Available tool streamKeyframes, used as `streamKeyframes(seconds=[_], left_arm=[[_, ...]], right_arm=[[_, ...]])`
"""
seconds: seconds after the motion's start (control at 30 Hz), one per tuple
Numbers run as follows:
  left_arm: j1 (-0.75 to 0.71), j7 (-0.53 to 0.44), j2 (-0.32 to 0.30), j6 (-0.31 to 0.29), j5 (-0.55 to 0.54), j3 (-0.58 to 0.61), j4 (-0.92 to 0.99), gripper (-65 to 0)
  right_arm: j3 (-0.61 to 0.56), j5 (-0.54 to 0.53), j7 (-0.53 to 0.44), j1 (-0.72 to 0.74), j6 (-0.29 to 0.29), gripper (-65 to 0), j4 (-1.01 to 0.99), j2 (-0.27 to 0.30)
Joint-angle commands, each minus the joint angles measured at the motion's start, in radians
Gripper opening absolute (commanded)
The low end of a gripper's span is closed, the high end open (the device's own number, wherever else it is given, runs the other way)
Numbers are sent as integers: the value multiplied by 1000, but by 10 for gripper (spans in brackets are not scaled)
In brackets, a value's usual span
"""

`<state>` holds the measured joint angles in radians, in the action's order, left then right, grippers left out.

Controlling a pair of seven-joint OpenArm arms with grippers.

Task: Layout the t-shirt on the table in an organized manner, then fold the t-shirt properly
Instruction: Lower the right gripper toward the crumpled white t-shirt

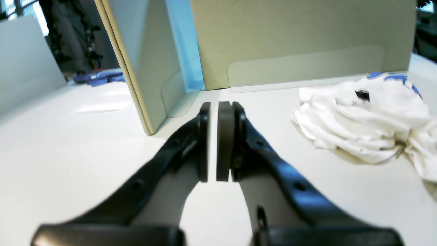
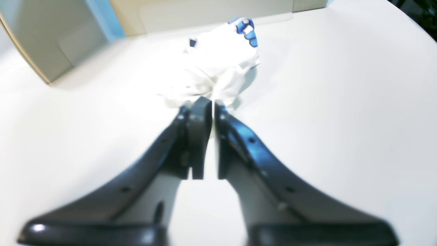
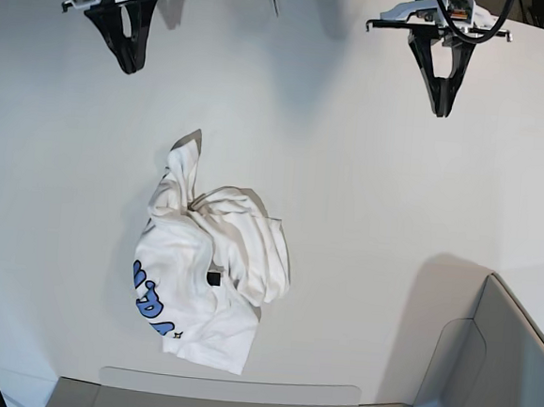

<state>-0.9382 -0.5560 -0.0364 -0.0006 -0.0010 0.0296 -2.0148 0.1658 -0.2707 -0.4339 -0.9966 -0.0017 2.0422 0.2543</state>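
Note:
The t-shirt (image 3: pixel 205 274) lies crumpled in a heap on the white table (image 3: pixel 366 202), with blue lettering along one edge and a small black neck tag (image 3: pixel 213 279) on top. In the left wrist view the t-shirt (image 1: pixel 358 119) sits well off to the right of my left gripper (image 1: pixel 213 104), whose pads stand a narrow slit apart with nothing between them. My right gripper (image 2: pixel 212 100) points straight at the t-shirt (image 2: pixel 218 68) from a distance, pads slightly apart and empty. In the base view both grippers hang at the far edge, left (image 3: pixel 442 108) and right (image 3: pixel 127 65).
A grey-beige bin wall (image 1: pixel 300 41) stands behind the shirt, and a second panel (image 1: pixel 143 61) meets it at a corner. The base view shows that bin corner (image 3: pixel 504 373) at the lower right and a low panel (image 3: pixel 229 389) along the near edge.

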Motion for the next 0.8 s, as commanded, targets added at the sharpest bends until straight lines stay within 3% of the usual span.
streamKeyframes(seconds=[0.0,0.13,0.53,0.6,0.7,0.77], left_arm=[[2,-5,-3,-2,0,2,-19,-597],[61,66,-4,-2,0,0,-19,-544],[344,368,8,-3,2,-9,-19,-521],[376,419,26,-3,2,-9,-19,-521],[411,483,33,-3,2,-9,-19,-521],[431,518,33,-3,2,-9,-17,-521]], right_arm=[[11,-3,-9,17,-1,-543,19,1],[18,-3,91,129,-1,-456,19,1],[5,1,567,513,4,-453,19,-34],[10,3,662,577,38,-453,19,-31],[15,20,817,686,142,-451,19,-31],[5,104,930,769,187,-451,19,-31]])
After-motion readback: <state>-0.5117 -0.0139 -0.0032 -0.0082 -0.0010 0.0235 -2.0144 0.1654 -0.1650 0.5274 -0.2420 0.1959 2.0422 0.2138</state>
